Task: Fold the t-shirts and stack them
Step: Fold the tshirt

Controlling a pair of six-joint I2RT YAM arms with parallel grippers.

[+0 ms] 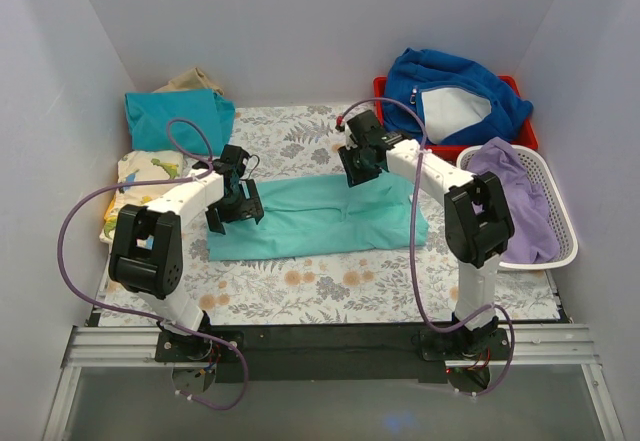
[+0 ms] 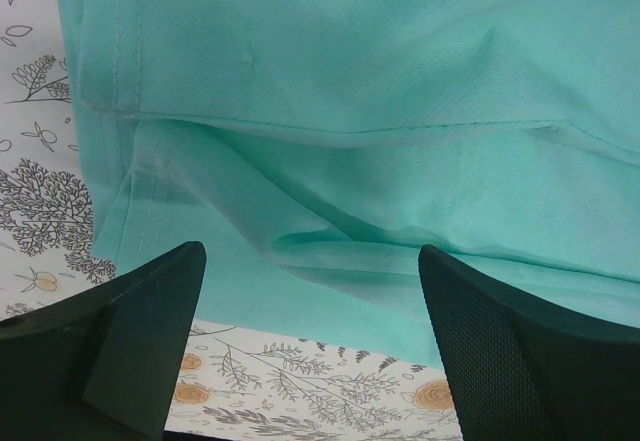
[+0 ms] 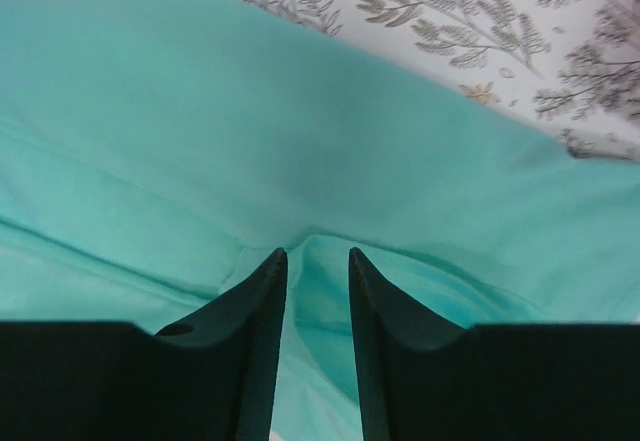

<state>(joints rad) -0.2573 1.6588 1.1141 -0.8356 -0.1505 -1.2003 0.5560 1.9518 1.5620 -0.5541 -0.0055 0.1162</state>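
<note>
Far to the left of the left jaws, at the edge of the worktop (image 1: 330, 296), lies the cream dinosaur-print tee (image 1: 140, 173), with the darker teal folded tee (image 1: 172, 119) beyond it. The left arm (image 1: 185, 199) holds its jaws wide apart at the left end of the mint-turquoise tee (image 1: 320, 223). Its fingers (image 2: 140, 331) stand either side of a doubled hem and grip nothing. The tee lies spread across the worktop from these jaws to the right jaws. The right arm (image 1: 432, 169) has its jaws narrow at the tee's far edge, with nothing pinched between the tips. Right of those jaws sits a red bin (image 1: 380, 89) holding a blue fleece jacket (image 1: 440, 76). Nearer is a white basket (image 1: 565, 246) with a lilac garment (image 1: 520, 196).
</note>
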